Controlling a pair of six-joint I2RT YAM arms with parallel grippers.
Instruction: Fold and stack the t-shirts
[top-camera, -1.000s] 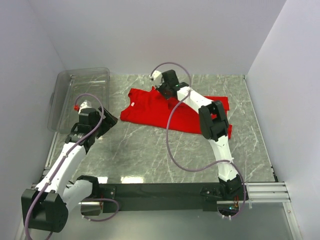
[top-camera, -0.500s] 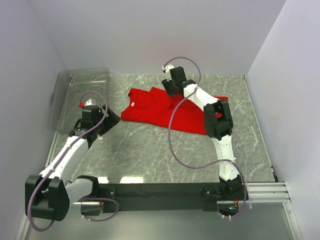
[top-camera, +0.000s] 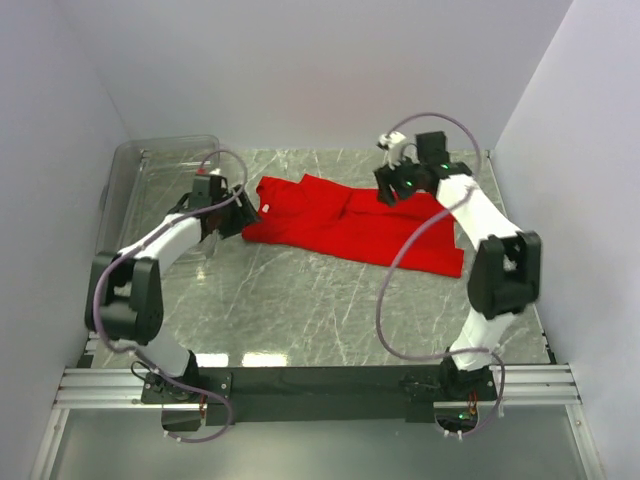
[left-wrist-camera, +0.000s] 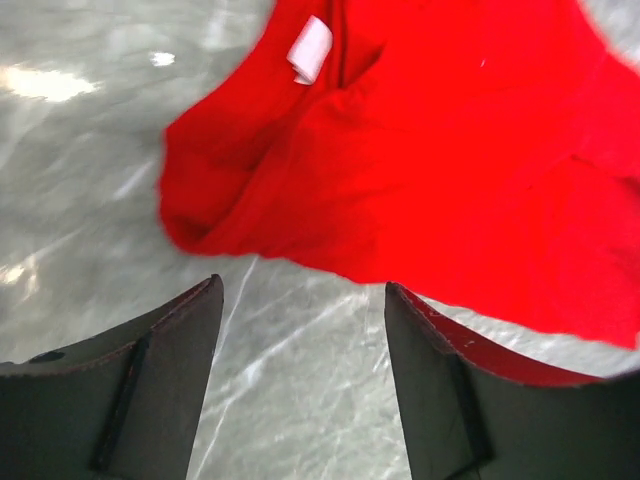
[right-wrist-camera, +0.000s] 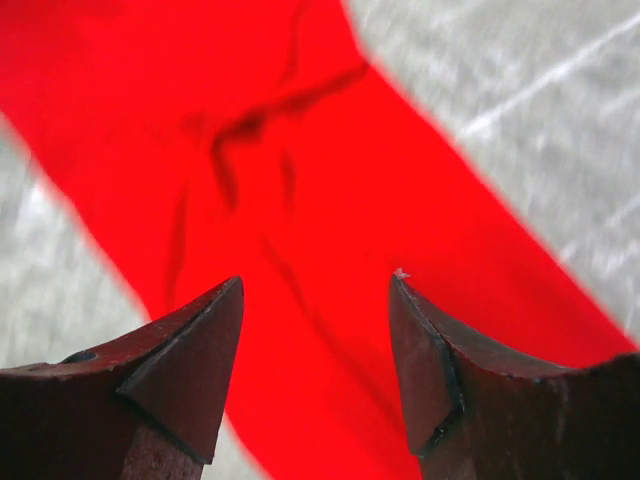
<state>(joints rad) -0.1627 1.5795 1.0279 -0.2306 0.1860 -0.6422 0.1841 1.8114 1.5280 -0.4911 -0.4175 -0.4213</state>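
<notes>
Now the red t-shirt (top-camera: 340, 218) lies spread and somewhat rumpled across the far half of the marble table (top-camera: 300, 310), with its collar end to the left and its hem end to the right. The left gripper (top-camera: 243, 212) sits at the shirt's left edge, jaws parted and holding nothing. In its wrist view the fingers frame marble just short of the bunched collar edge, with the white neck label (left-wrist-camera: 310, 48) beyond. The right gripper (top-camera: 388, 190) hangs at the shirt's far edge, likewise spread wide and empty. Its wrist view shows a band of red cloth below the fingertips with marble on either side, though whether the tips touch the cloth is hard to tell. The clear plastic bin (top-camera: 150, 175) stands in the far left corner, apart from the shirt. A broad stretch of marble lies between the shirt's near edge and the arm bases.
</notes>
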